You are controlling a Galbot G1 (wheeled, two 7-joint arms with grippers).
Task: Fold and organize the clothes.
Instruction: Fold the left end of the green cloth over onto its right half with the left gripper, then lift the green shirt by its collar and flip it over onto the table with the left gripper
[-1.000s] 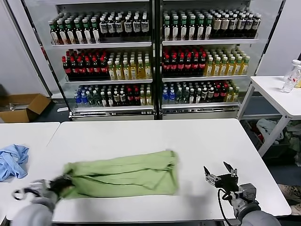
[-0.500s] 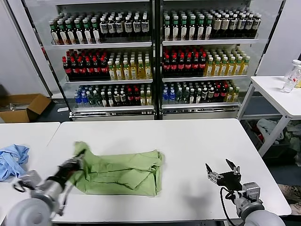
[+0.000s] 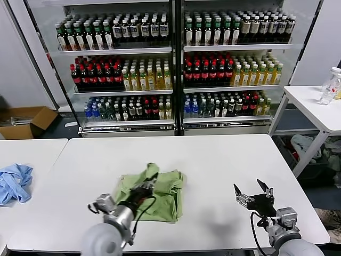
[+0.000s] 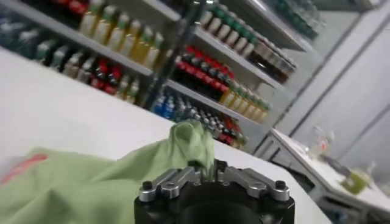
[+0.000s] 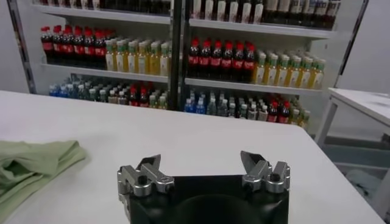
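Observation:
The light green shirt (image 3: 160, 193) lies bunched in a partly folded heap on the white table (image 3: 213, 160), near its front middle. My left gripper (image 3: 147, 186) is shut on a raised fold of the shirt and holds it above the heap. In the left wrist view the green cloth (image 4: 189, 141) rises from between the closed fingers, and a red print (image 4: 21, 168) shows on the cloth. My right gripper (image 3: 254, 192) is open and empty above the table's front right, well clear of the shirt. The right wrist view shows its spread fingers (image 5: 149, 164) and the shirt's edge (image 5: 30, 161).
A light blue cloth (image 3: 13, 181) lies on the separate table at the left. Glass-door coolers full of bottles (image 3: 176, 64) stand behind the table. A small white side table (image 3: 314, 104) with bottles is at the right. A cardboard box (image 3: 26, 120) sits on the floor at the far left.
My left gripper has carried the shirt's left end to the right, over the rest of the shirt, so the spread shirt is now a compact heap. The right gripper has barely moved.

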